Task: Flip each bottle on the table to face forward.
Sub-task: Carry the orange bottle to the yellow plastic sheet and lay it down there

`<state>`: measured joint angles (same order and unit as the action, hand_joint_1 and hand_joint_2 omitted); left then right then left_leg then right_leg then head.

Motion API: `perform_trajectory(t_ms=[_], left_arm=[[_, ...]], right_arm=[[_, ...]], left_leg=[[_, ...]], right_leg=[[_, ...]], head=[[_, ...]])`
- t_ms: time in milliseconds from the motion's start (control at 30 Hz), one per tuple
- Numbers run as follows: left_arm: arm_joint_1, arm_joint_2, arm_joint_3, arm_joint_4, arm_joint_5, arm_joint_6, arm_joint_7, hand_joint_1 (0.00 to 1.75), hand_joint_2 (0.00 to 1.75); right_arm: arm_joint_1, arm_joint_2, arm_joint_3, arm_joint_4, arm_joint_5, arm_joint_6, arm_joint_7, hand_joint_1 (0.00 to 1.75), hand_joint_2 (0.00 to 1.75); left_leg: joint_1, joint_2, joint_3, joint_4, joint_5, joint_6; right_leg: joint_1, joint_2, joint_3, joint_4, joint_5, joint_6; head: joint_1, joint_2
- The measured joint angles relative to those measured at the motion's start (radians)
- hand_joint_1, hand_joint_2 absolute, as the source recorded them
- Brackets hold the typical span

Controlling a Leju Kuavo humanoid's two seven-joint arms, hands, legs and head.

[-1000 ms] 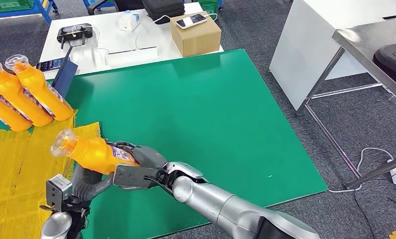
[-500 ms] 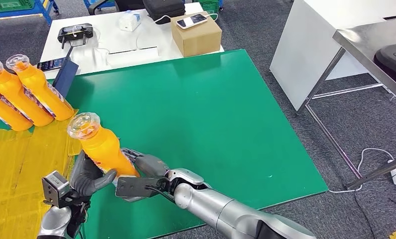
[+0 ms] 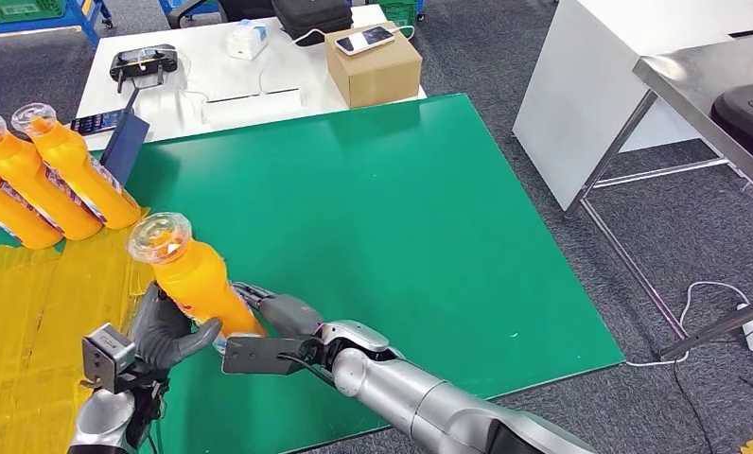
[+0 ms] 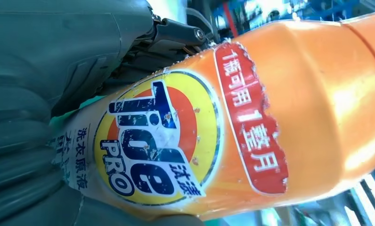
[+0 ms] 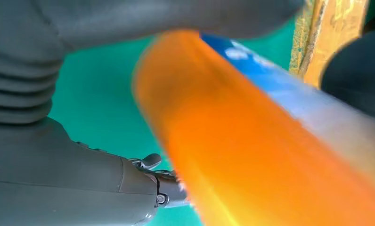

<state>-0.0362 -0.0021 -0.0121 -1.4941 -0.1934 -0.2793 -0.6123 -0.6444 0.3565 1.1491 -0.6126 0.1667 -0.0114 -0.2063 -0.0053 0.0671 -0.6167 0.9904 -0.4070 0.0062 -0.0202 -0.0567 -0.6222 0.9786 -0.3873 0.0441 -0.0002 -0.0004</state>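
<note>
Head view: the bottle (image 3: 191,277) stands tilted above the near left edge of the green table (image 3: 382,208), cap up and away from the robot. Only the left hand holds it: the left hand (image 3: 169,331) wraps its lower body from the left, the right hand (image 3: 271,317) is open at its right. To finish the flip well, one hand should carry the weight while the other turns the bottle until the label faces forward, then lay it beside the three bottles (image 3: 42,180) on the yellow sheet (image 3: 32,312).

Left wrist view: the Tide label (image 4: 152,141) faces this camera, with the left hand's fingers (image 4: 30,117) closed around the bottle.

Right wrist view: blurred; the orange body crosses close in front of the right hand (image 5: 58,169), whose grip looks open, though that is hard to confirm here.

Compared with a second ago, the bottle has swung from lying nearly level to steeply tilted; over the last half second it barely moved.
</note>
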Motion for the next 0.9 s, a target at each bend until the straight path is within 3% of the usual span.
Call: perform_trajectory(t_ms=[100,200,333,433,633,733,833,900], left_arm=[[-0.006,0.006,0.005,-0.001,-0.166,0.159,0.002,1.75,1.75],[-0.027,0.027,0.025,0.017,-0.414,0.396,0.041,1.75,1.75],[-0.061,0.086,0.081,0.107,-0.802,0.76,0.134,1.75,1.75],[-0.078,0.139,0.123,0.212,-0.985,0.896,0.193,1.75,1.75],[-0.121,0.225,0.156,0.42,-1.256,0.965,0.341,1.75,1.75],[-0.162,0.273,0.134,0.535,-1.35,0.925,0.437,1.75,1.75],[-0.221,0.327,0.092,0.664,-1.365,0.861,0.454,1.75,1.75],[-0.26,0.355,0.068,0.735,-1.365,0.826,0.44,0.89,1.75]], right_arm=[[0.006,0.0,-0.017,0.002,0.039,0.0,-0.004,0.0,0.0],[0.016,0.0,-0.042,0.002,0.09,0.009,-0.023,0.0,0.0],[0.032,0.0,-0.069,-0.007,0.127,0.041,-0.046,0.0,0.0],[0.032,-0.001,-0.081,-0.02,0.129,0.063,-0.05,0.0,0.0],[0.027,0.0,-0.09,-0.032,0.119,0.089,-0.053,0.0,0.0],[0.023,0.001,-0.09,-0.035,0.111,0.097,-0.055,0.0,0.0],[0.021,0.001,-0.09,-0.04,0.106,0.105,-0.055,0.0,0.0],[0.02,0.001,-0.089,-0.045,0.103,0.111,-0.055,0.0,0.0]], left_leg=[[0.0,0.0,0.0,0.0,0.0,0.0],[0.0,0.001,0.0,0.0,0.0,0.0],[0.001,0.001,0.0,0.0,0.0,-0.001],[0.002,0.001,0.0,0.0,0.0,-0.001],[0.002,0.0,0.0,0.0,0.0,-0.001],[0.002,0.0,0.0,0.0,0.001,-0.001],[0.002,0.0,0.0,0.0,0.001,-0.002],[0.002,0.0,0.001,0.0,0.001,-0.002]], right_leg=[[0.0,0.0,0.0,0.0,0.0,0.0],[0.0,0.0,0.0,0.0,0.0,0.0],[0.001,0.0,0.0,0.001,0.0,0.0],[0.002,0.0,0.0,0.001,0.0,0.0],[0.002,0.0,0.0,0.001,0.0,-0.001],[0.002,0.0,-0.001,0.001,0.0,-0.001],[0.002,0.0,0.0,0.001,0.0,-0.001],[0.002,0.0,0.001,0.001,0.0,-0.001]], head=[[0.0,0.0],[0.0,0.0],[0.0,0.0],[0.0,0.0],[0.0,0.0],[0.0,0.0],[0.0,0.0],[0.0,0.0]])
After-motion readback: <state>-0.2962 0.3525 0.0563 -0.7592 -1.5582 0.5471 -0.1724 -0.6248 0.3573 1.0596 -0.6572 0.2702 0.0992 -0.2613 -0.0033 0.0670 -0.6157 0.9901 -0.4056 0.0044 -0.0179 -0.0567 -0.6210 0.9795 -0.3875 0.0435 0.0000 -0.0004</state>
